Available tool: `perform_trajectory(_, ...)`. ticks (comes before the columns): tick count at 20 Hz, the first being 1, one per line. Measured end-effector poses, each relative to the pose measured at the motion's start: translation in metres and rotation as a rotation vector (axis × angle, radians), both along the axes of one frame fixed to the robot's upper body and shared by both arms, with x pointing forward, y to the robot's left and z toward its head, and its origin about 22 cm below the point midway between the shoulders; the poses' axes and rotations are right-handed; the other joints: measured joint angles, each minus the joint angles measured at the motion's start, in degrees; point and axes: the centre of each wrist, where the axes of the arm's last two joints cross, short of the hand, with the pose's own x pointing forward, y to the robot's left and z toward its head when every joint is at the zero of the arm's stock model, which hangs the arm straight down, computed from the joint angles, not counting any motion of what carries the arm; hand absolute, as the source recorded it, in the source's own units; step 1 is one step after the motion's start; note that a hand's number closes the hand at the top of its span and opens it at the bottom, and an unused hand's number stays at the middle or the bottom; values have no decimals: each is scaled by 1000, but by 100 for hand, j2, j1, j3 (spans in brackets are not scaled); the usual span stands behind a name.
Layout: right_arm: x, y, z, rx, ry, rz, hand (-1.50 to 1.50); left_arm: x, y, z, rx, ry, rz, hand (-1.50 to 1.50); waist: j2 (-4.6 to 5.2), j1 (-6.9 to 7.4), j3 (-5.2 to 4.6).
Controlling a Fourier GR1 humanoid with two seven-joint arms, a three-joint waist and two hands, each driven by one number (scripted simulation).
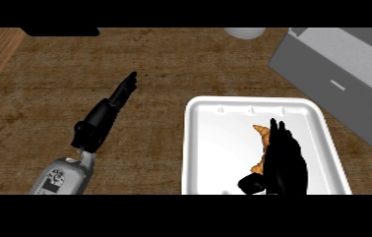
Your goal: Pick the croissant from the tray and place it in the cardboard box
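Here the croissant (262, 137) lies in the white tray (210, 147), mostly covered by our right robot hand (285, 162), whose fingers lie over it with the thumb sticking out to the left; we judge this the start of the grasp, though whether it is clasped we cannot tell. Our left robot hand (116, 103) rests released on the table (160, 64). The grey box (320, 69) waits beyond the tray.

the orange-brown croissant (260, 135) lies in the right half of the white tray (218, 147), mostly hidden, only its pointed tip and an edge showing. the grey box (327, 78) stands beyond the tray's far right corner, apart from it.
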Motion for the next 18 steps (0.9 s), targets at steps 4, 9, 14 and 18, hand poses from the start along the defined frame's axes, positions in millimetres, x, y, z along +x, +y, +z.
perform_trajectory(4,5,-2,-12,2,33,-2,-150,0,4,-5,-2,8,-2,0,1,0,0)
perform_trajectory(9,4,-2,-18,10,53,-6,-150,0,-4,-2,-4,-1,-1,0,-2,-3,-2)
perform_trajectory(14,12,-3,-25,6,64,-19,-150,6,1,7,-3,3,-3,0,-16,-2,-16)
perform_trajectory(18,14,-11,-33,-9,77,-48,-150,3,4,0,-2,1,-1,0,-43,-5,-39)
